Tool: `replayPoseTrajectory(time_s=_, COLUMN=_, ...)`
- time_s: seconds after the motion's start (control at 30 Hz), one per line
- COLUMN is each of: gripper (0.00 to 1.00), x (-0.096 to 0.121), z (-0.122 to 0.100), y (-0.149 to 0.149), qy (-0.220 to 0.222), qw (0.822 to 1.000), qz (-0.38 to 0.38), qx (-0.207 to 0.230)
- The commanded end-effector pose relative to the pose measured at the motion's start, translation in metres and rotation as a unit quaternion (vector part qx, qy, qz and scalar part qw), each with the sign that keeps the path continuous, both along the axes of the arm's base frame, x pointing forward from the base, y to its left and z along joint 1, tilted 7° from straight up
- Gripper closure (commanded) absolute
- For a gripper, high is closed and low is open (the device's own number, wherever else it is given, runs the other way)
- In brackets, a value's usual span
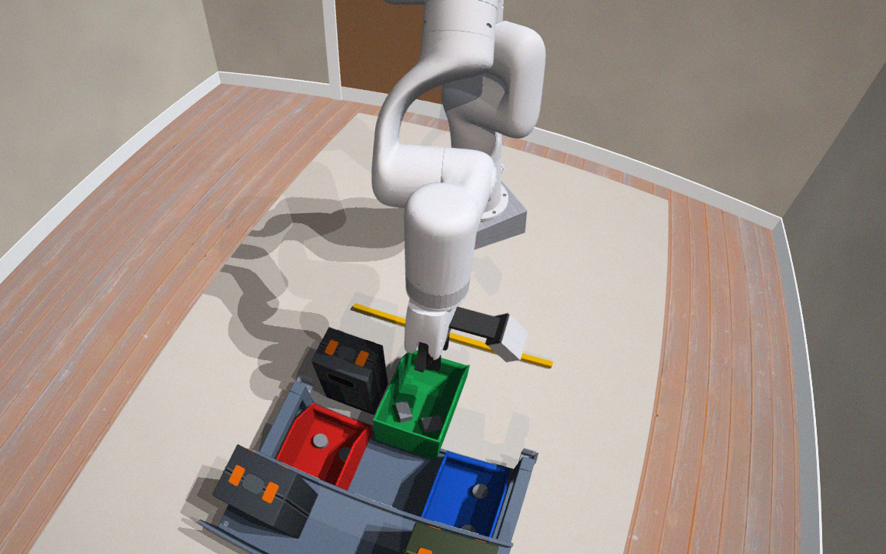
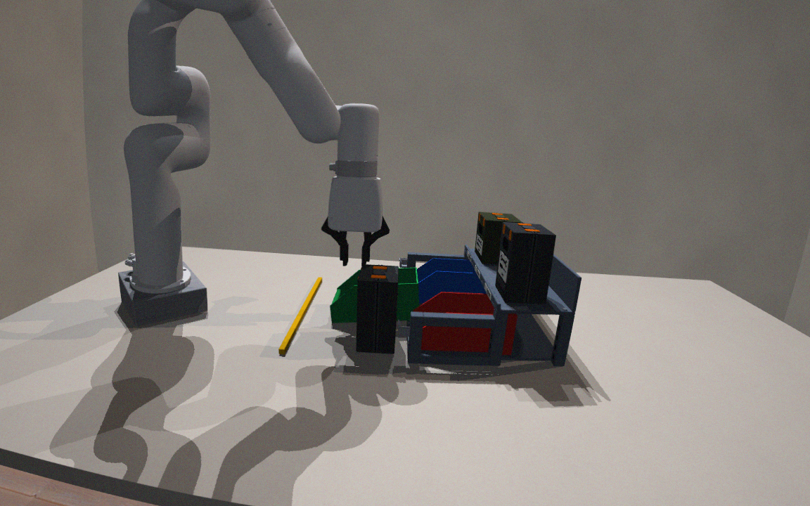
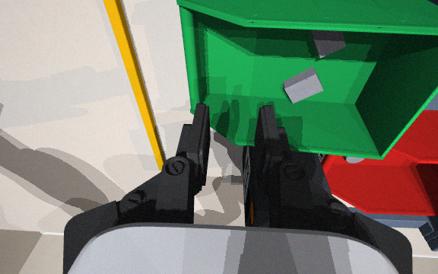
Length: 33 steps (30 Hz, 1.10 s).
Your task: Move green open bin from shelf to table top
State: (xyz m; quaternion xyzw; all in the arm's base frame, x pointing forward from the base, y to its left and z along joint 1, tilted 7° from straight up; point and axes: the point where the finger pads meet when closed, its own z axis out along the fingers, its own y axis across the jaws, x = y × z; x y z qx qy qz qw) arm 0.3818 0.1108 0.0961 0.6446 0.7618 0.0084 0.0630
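Observation:
The green bin (image 1: 441, 395) (image 2: 344, 305) (image 3: 226, 57) juts out from the front of the grey-blue shelf (image 1: 385, 475) (image 2: 452, 319); its rear end is at the shelf's front edge. Whether it rests there is hidden. Two grey blocks (image 1: 401, 412) (image 3: 303, 85) lie in it. My gripper (image 1: 429, 367) (image 2: 354, 263) (image 3: 233, 122) is partly open and empty. Its fingertips are above the bin's front end, one toward the outside of the low front lip, one over the inside. The red bin (image 1: 304, 455) (image 2: 455, 339) (image 3: 371, 183) and blue bin (image 1: 460, 499) (image 2: 446, 282) sit on the shelf.
A black case (image 1: 350, 375) (image 2: 377, 314) stands on the table close beside the green bin. A yellow bar (image 1: 377, 315) (image 2: 301, 314) (image 3: 135, 84) lies in front of the bin. A dark case (image 2: 527, 270) and an olive case (image 2: 489, 242) stand on the upper shelf.

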Motion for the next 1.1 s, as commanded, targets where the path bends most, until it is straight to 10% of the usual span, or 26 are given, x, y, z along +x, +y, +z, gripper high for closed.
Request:
replayPoseTrajectory(time_s=0.0, gripper=0.67, x=0.004, z=0.001, y=0.002, qy=0.002, qw=1.000, qz=0.001, qx=-0.002)
replayPoseTrajectory(time_s=1.07, gripper=0.67, x=0.076, z=0.029, y=0.016, qy=0.002, qw=1.000, qz=0.001, qx=-0.002)
